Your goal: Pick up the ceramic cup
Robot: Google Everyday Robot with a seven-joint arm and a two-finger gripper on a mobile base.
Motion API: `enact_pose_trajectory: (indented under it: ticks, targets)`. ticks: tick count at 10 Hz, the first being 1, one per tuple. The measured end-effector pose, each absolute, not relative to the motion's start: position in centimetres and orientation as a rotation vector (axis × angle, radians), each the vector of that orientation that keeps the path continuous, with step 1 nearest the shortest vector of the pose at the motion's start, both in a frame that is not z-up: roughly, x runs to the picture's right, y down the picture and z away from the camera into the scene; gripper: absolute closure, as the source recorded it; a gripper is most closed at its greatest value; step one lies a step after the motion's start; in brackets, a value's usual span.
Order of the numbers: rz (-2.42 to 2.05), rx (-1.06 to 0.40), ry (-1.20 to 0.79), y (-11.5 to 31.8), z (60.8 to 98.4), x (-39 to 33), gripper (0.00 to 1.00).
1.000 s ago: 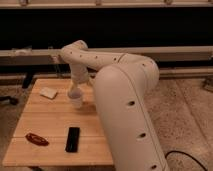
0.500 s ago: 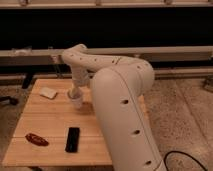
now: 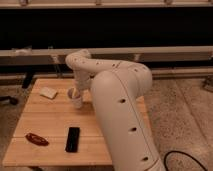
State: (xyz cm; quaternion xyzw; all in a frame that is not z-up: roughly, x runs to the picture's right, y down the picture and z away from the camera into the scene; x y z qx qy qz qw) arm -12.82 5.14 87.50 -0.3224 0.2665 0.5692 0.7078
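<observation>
- The ceramic cup (image 3: 75, 97) stands upright on the wooden table (image 3: 55, 122), in the far middle part of the top, directly under the gripper (image 3: 78, 90).
- The gripper comes down on the cup from above, at the end of the white arm (image 3: 95, 67); the cup's rim is at the gripper, but the contact itself cannot be made out.
- Whether the gripper is apart or together around the cup, one cannot tell.
- To the left of the gripper, a little farther back, a pale flat block (image 3: 48, 92) lies near the table's far-left corner, apart from the cup.
- In front of the gripper, toward the near edge, a black flat device (image 3: 73, 139) lies along the boards, well apart from the cup.
- Left of this device, a small red-brown object (image 3: 37, 139) lies close to the left near edge of the table.
- Between the cup and these two near objects the wood is bare, and also between the cup and the pale block.
- To the right of the gripper, the robot's big white body (image 3: 125, 115) covers the right part of the table, so the right edge is partly hidden there.
- Behind the gripper, past the far edge, a grey rail (image 3: 165, 51) runs across before a dark background.
</observation>
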Motion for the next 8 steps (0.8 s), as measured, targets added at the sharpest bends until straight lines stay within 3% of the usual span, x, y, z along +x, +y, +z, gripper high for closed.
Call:
enact_pose_trajectory:
  ticks: [2,8]
  targets:
    - [1.260,-0.714,0.583,5.1,87.3,-12.8,0.33]
    - [1.253,-0.726,0.568,3.8,85.7,-12.6,0.94]
